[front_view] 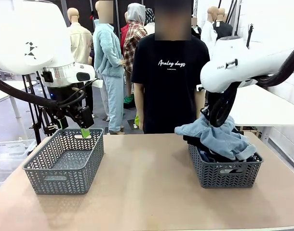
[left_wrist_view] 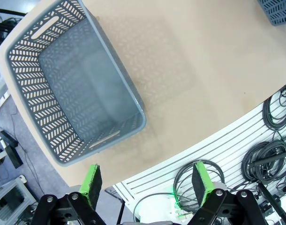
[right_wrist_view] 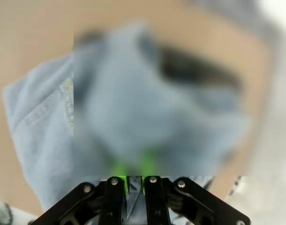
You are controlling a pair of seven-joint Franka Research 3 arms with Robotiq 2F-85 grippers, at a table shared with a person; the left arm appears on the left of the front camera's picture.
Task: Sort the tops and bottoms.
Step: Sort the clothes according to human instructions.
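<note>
A pale washed-blue denim bottom [front_view: 219,138] lies on top of a heap of clothes in the grey basket [front_view: 224,174] at the right. Darker garments [front_view: 208,156] show beneath it; I cannot tell tops from bottoms among them. My right arm [front_view: 233,67] reaches down onto the heap. In the right wrist view my right gripper [right_wrist_view: 133,172] is shut on a fold of the pale denim [right_wrist_view: 44,131], though much of that picture is blurred. My left gripper [front_view: 84,131] hangs open over the back rim of the left grey basket [front_view: 41,168], nothing between its green pads [left_wrist_view: 91,180].
The left basket [left_wrist_view: 26,79] has nothing inside. A person in a black printed T-shirt [front_view: 168,82] stands at the far edge behind the table. Bare tan tabletop [front_view: 147,192] lies between the two baskets. A white table [front_view: 262,106] stands at the far right.
</note>
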